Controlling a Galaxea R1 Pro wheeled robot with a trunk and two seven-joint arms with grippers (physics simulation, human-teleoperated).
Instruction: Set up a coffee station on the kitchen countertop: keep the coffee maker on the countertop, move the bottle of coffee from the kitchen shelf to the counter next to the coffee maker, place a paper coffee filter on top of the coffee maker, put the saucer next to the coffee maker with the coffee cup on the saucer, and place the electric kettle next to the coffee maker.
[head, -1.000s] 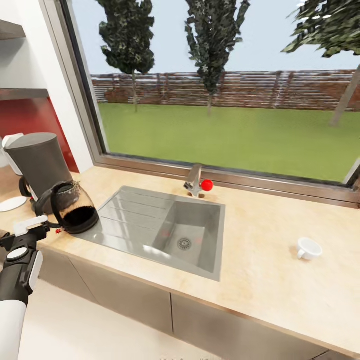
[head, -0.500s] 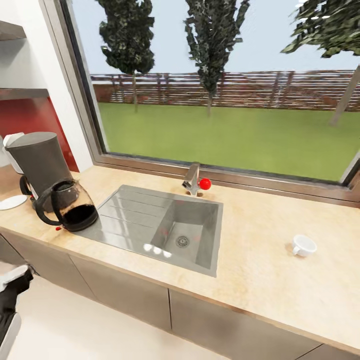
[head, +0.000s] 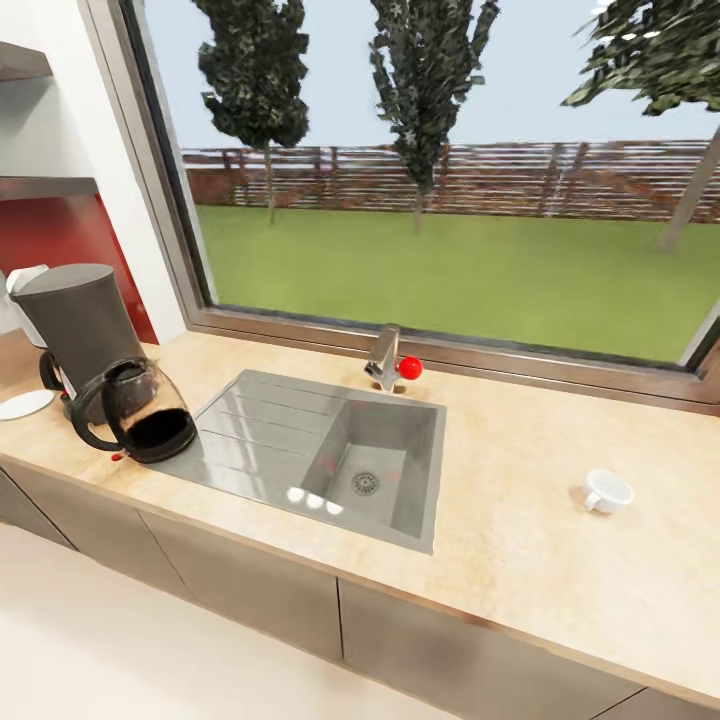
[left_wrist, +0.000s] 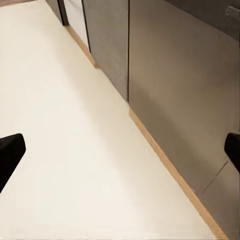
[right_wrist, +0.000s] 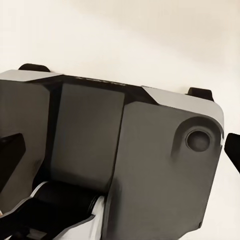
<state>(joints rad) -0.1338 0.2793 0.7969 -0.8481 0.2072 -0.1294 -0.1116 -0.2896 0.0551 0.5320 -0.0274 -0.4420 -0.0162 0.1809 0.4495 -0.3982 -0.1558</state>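
Note:
The coffee maker (head: 78, 318) stands at the far left of the kitchen countertop (head: 520, 560). The electric kettle (head: 145, 415), glass and dark in its lower half, stands tight against its right front. A white piece that looks like the paper coffee filter (head: 22, 282) sticks out behind the machine's top. Left of the machine, at the picture's edge, lies the saucer (head: 20, 405). Far to the right the coffee cup (head: 607, 492) rests on bare counter. The bottle of coffee is out of view. My left gripper (left_wrist: 120, 155) hangs open over the floor. My right gripper (right_wrist: 120, 150) is open above my own base.
A steel sink (head: 330, 450) with a tap (head: 385, 360) and a red knob is set between kettle and cup. A large window runs behind the counter. Grey cabinet fronts (left_wrist: 170, 75) drop to a pale floor (left_wrist: 75, 150). Shelves (head: 40, 185) hang at the upper left.
My left arm, beside the kettle a second ago, has dropped out of the head view. The view shifted slightly early on. Nothing on the counter has moved.

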